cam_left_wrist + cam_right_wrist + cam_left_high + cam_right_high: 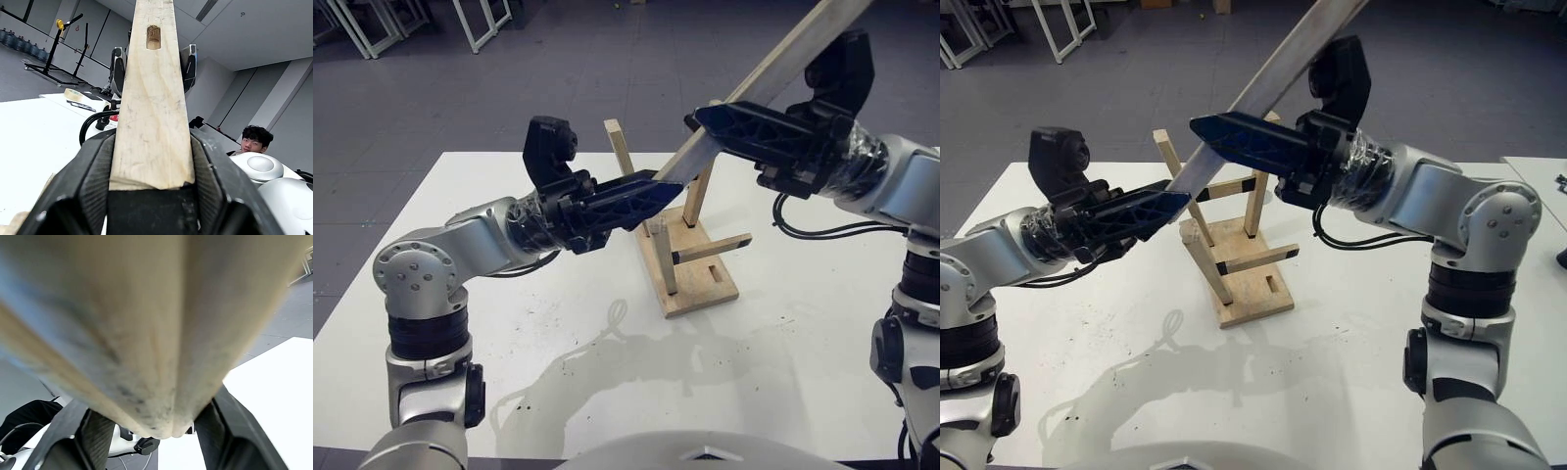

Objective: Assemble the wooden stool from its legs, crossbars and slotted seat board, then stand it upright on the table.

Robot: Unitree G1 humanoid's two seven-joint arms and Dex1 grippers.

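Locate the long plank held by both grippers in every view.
Left eye: plank slants from centre to top right.
Right eye: plank slants from centre-left to top.
Left wrist: plank runs up the middle.
Right wrist: plank spans the top, close.
Shared landmark: the white table.

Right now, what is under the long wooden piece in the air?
The seat board on the table, with legs standing up from it. The piece hides one leg's top.

We note pale wood on the long plank (pixel 783 54) and seat board (pixel 703 290). Left gripper (pixel 651 191) and right gripper (pixel 700 119): black. Table (pixel 803 343): white
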